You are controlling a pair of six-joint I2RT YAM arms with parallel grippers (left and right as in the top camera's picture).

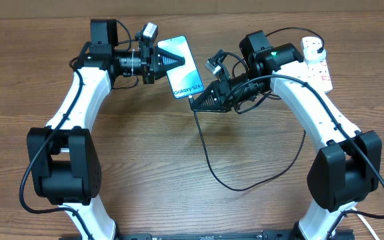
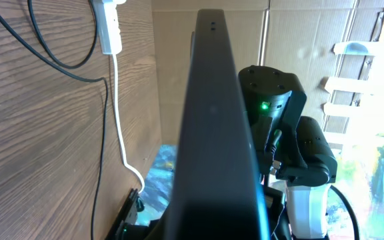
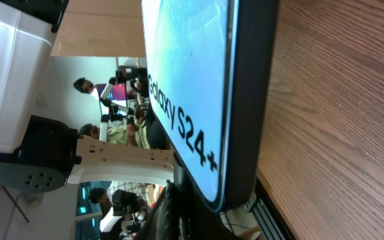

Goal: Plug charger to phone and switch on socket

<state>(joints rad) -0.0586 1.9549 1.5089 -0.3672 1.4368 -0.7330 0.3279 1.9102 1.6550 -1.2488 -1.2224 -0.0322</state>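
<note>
Left gripper [image 1: 167,61] is clamped on the left long edge of the phone [image 1: 183,72], and I see the handset held at a tilt in the far middle of the table [image 1: 179,207], its light blue screen facing up with the Galaxy lettering toward the near end. From the left wrist camera the phone [image 2: 212,133] shows edge-on, a dark slab running straight out of the jaws.

My right gripper [image 1: 193,101] sits just at the phone's near end, fingers pinched narrow on the tip of the charger [image 1: 209,160]. Whether the connector is seated in the port I cannot tell; the fingers cover that spot. From there the thin black cable drops toward me, loops across the wood to the right and rises behind the right arm [image 1: 312,113], where I lose it.

On the right wrist camera the phone [image 3: 192,100] fills about a third of the frame, very close, screen and lettering plain.

Far right lies the socket [image 1: 320,63], white with red marks, well apart from the phone. Its thick white cord [image 2: 117,100] shows in the left wrist view
</note>
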